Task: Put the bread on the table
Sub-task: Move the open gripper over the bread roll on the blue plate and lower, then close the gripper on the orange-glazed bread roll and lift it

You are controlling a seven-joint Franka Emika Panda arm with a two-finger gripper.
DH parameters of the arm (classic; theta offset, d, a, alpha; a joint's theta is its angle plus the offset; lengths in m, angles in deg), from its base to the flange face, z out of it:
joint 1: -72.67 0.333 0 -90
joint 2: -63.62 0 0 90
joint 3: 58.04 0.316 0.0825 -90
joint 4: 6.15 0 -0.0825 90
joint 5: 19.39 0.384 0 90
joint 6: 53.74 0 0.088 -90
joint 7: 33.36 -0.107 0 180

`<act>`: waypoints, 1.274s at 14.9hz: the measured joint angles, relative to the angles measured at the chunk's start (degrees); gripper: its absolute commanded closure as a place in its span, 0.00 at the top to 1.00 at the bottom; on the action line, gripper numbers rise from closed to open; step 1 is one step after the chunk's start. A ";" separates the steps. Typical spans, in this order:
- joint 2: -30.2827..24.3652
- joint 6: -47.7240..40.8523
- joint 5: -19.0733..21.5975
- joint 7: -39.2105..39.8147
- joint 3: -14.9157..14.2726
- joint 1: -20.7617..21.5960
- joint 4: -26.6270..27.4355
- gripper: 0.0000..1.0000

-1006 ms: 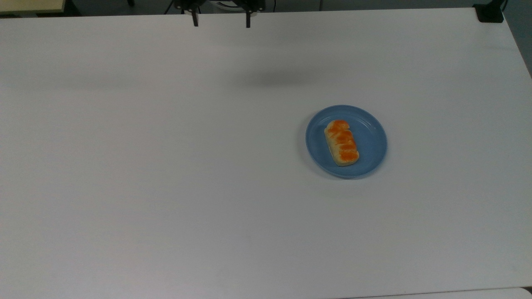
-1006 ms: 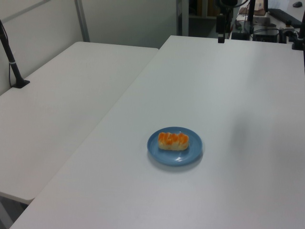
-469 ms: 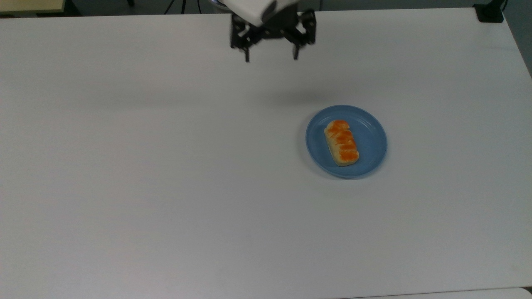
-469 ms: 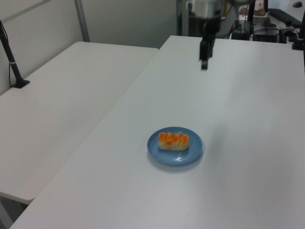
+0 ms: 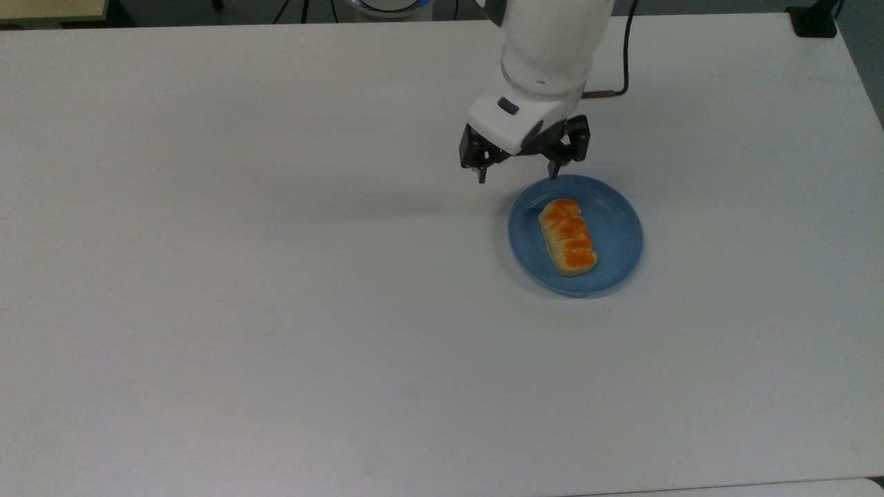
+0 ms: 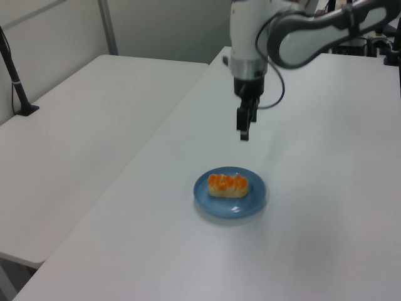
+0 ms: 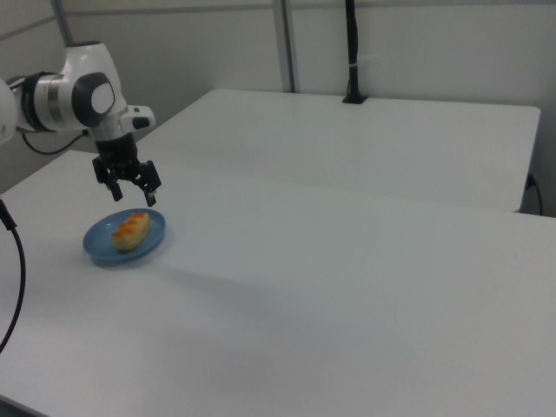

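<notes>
Arm [image 5: 552, 41] reaches out over the table [image 5: 276, 310] and bends down, so the gripper [image 5: 518, 178] points at the tabletop. It hangs in the air just past the far edge of the blue plate [image 5: 615, 255] in the top view, touching nothing. Its two black fingers [image 5: 482, 174] are spread wide apart and hold nothing. The bread [image 5: 568, 237] lies flat on the blue plate, near the gripper but not under it.
</notes>
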 measured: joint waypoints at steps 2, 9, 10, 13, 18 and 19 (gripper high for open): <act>1.83 1.58 0.00 -1.47 -0.01 1.34 0.00 1.00; 7.79 9.10 0.00 -2.78 -0.01 4.64 -0.03 1.00; 8.25 9.72 0.00 -2.78 -0.01 4.86 -0.04 1.00; 9.19 11.24 0.00 -3.00 -0.01 5.65 -0.06 1.00; 11.58 15.06 -1.20 -5.02 -0.03 5.95 -0.05 0.74; 12.04 15.73 -1.46 -5.06 -0.04 5.95 -0.06 0.62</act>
